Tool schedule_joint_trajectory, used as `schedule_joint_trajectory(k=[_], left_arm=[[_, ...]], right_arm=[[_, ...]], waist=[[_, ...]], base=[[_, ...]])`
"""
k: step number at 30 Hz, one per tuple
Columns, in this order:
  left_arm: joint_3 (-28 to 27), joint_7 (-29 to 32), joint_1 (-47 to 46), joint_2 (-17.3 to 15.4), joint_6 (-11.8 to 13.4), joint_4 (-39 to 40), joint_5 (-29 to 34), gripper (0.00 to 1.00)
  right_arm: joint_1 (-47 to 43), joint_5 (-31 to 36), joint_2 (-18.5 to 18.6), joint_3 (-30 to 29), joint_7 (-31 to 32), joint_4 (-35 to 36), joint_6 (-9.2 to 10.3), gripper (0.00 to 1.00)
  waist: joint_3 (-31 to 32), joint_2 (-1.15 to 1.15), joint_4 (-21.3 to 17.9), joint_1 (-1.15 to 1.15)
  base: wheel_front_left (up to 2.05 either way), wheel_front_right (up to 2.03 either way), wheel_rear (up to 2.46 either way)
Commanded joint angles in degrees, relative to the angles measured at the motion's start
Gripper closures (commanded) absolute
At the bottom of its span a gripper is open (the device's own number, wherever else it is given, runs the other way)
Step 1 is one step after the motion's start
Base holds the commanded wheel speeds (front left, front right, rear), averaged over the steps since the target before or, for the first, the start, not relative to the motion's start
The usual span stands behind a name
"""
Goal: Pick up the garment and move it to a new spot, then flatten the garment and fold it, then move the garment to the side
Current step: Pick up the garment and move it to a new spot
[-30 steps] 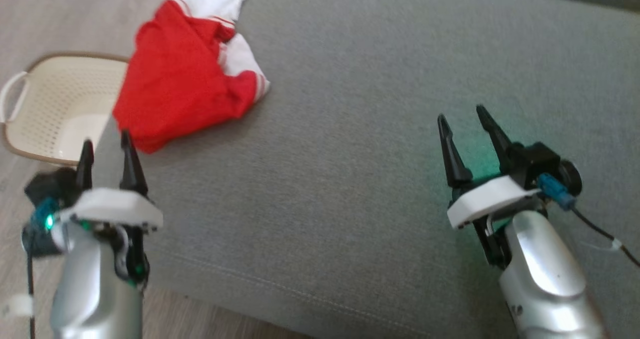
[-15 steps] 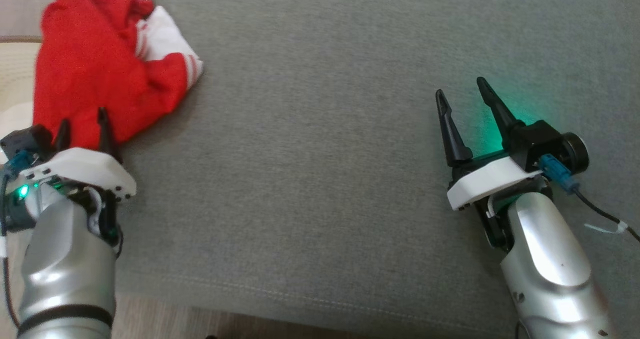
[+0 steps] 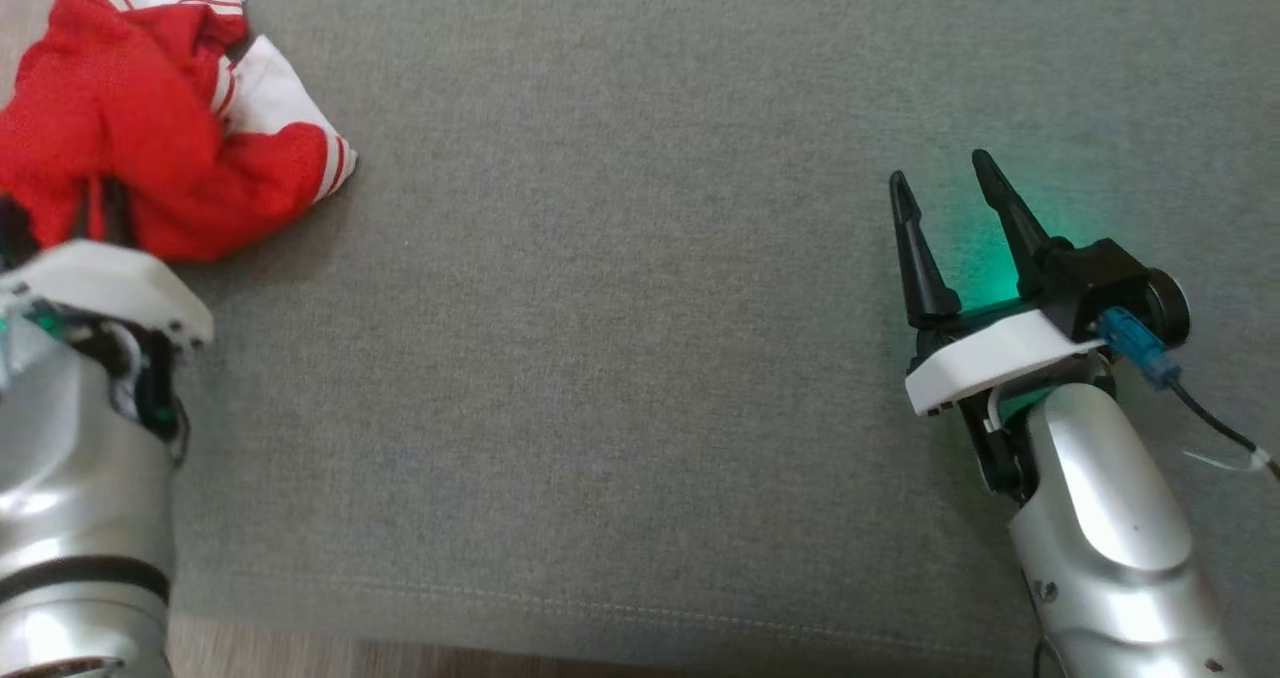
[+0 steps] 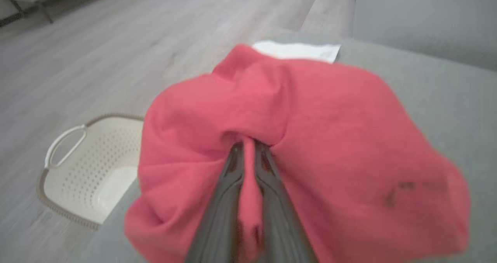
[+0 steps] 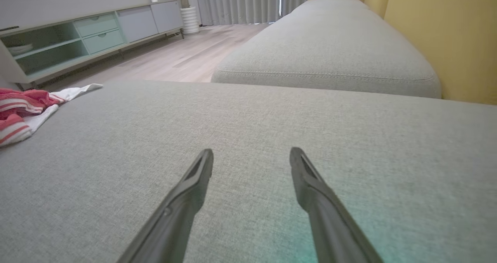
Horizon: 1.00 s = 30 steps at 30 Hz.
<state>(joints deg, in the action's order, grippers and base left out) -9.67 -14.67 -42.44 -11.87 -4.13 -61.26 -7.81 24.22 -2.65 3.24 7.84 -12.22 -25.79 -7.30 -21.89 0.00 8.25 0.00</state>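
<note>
Red garment (image 4: pixel 330 119) pinched between my left gripper (image 4: pixel 248 148) fingers; pickup only starting, I judge.
My right gripper (image 5: pixel 252 153) spread, nothing between; moving, flattening, folding, side-placing all left.

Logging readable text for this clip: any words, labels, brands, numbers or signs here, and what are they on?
No text can be read.
Small dark marks on the red garment, left wrist view: too blurred to tell whether they are lettering.
Couch, basket and cabinet: no writing visible.
</note>
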Motion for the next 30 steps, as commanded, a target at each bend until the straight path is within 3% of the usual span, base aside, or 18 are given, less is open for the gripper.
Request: schedule_joint_trajectory(k=[1,9,18,24,30], left_arm=[[-0.63,-0.31,-2.19,-3.82,-0.62,4.09,0.34,1.00],[2.28,-0.32,-3.38,-2.37,-1.85,13.28,1.73,1.00],[9.16,-0.32,-2.71,3.97,-3.05,22.22,1.69,1.00],[17.05,-0.32,-2.03,7.77,-3.31,25.26,0.00,1.00],[29.09,-0.32,-0.49,8.93,-3.34,28.15,-5.32,1.00]], right_arm=[[0.80,-0.83,-0.36,1.05,-1.09,1.04,-0.19,0.00],[0.43,-3.73,-0.36,1.68,-2.27,-1.10,-0.19,0.00],[0.14,-6.68,-0.36,2.61,-2.74,-1.68,-0.19,0.00],[-0.43,-7.92,-0.36,2.72,-2.76,0.07,-0.19,0.00],[-1.11,-8.92,-0.36,2.89,-2.77,1.07,-0.19,0.00]], waist=[[1.39,0.00,-0.77,0.00],[4.54,0.00,-4.05,0.00],[6.57,0.00,-11.49,0.00],[6.53,0.00,-17.04,0.00],[6.18,0.00,-21.66,0.00]], base=[[0.00,0.00,0.00],[0.00,0.00,0.00],[0.00,0.00,0.00],[0.00,0.00,0.00],[0.00,0.00,0.00]])
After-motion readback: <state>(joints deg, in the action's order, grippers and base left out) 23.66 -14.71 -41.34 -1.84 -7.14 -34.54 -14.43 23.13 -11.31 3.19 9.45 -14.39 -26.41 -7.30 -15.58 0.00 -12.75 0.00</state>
